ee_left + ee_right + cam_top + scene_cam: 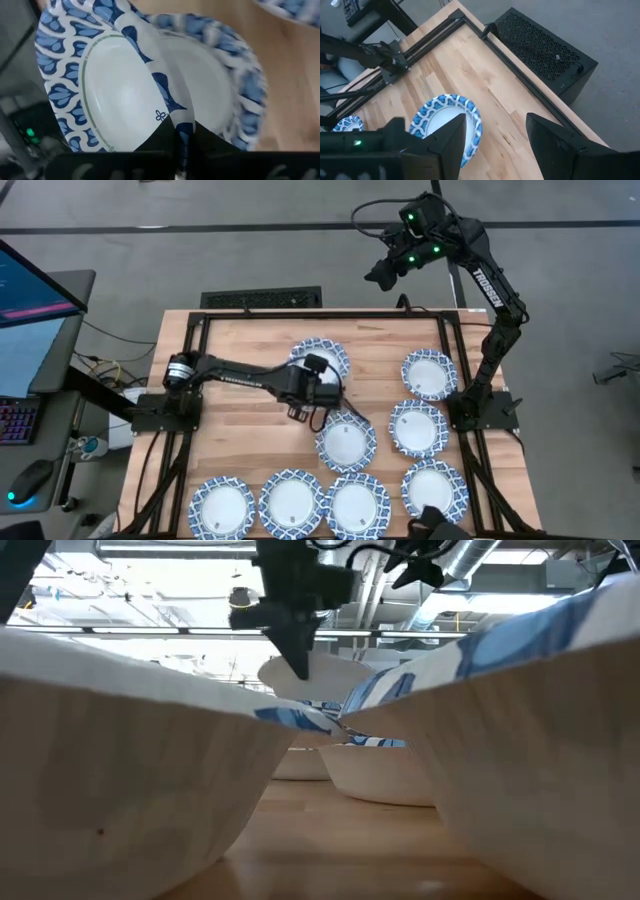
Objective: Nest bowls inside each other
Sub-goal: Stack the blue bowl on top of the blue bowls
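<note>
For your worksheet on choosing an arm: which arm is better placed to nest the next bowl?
Left. The left gripper is shut on a bowl's rim over the table, while the right gripper waits open, raised beyond the far edge.

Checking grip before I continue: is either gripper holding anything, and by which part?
The left gripper is shut on a blue-and-white patterned paper bowl, pinching its rim, above another bowl. The right gripper is open, empty.

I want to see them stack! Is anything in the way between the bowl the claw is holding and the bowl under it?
Nothing visible. The left claw is shut on the rim of a bowl, held just above another bowl on the table.
</note>
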